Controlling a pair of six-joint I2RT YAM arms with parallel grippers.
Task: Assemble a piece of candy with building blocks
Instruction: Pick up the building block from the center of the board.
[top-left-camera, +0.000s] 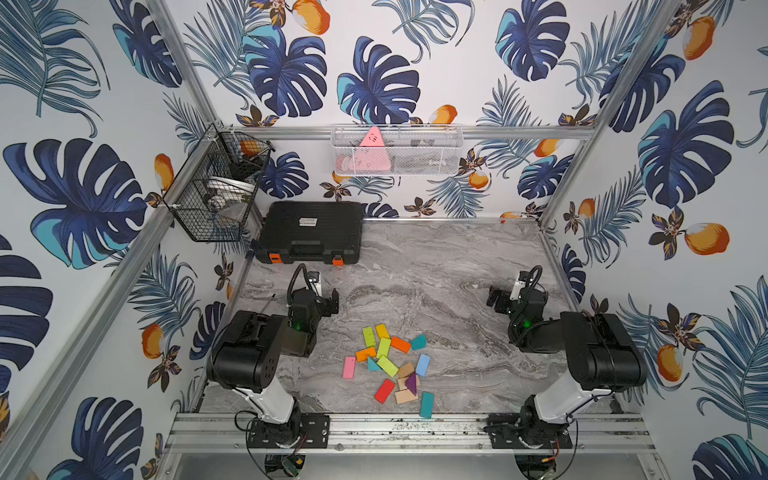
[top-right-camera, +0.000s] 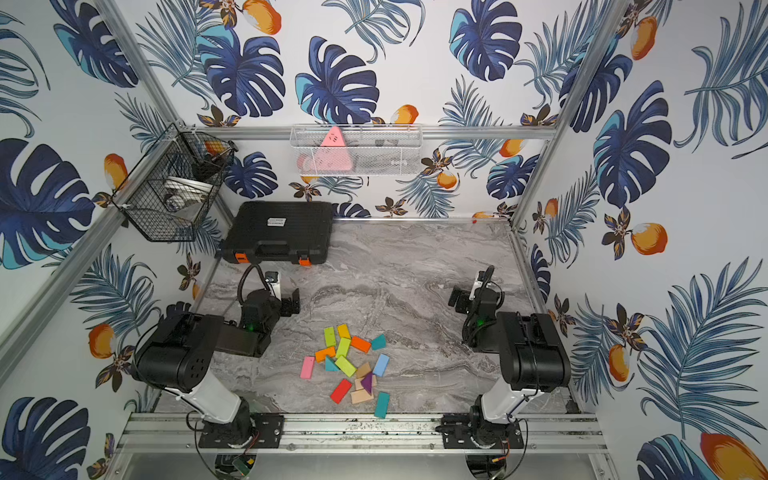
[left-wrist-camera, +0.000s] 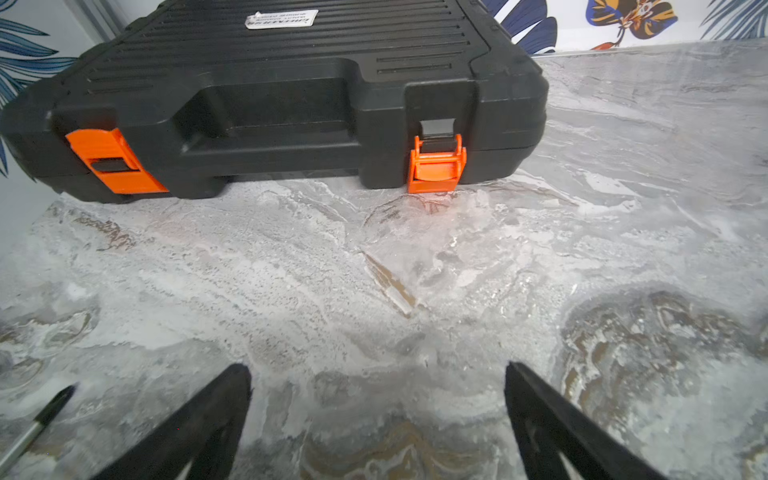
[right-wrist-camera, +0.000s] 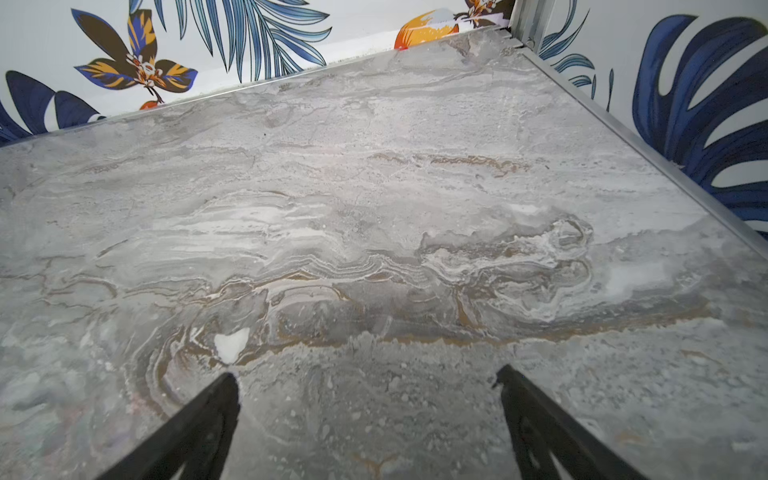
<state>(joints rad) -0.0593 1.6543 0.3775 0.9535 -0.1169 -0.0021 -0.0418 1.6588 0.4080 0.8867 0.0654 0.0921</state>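
Observation:
The building blocks (top-left-camera: 390, 365) lie in a loose heap on the marble table near its front edge, seen in both top views (top-right-camera: 349, 365). Among them are a pink rectangle (top-left-camera: 349, 367), a red one (top-left-camera: 385, 390), a purple triangle (top-left-camera: 411, 383) and a teal rectangle (top-left-camera: 427, 404). My left gripper (top-left-camera: 328, 301) hovers behind and left of the heap, open and empty, with bare table between its fingers in the left wrist view (left-wrist-camera: 378, 374). My right gripper (top-left-camera: 496, 299) is behind and right of the heap, also open and empty (right-wrist-camera: 368, 376). Neither wrist view shows any block.
A black tool case (top-left-camera: 309, 232) with orange latches stands at the back left, just ahead of the left gripper (left-wrist-camera: 291, 91). A screwdriver tip (left-wrist-camera: 37, 419) lies beside the left fingers. A black wire basket (top-left-camera: 216, 195) and a white mesh basket (top-left-camera: 397, 151) hang on the walls.

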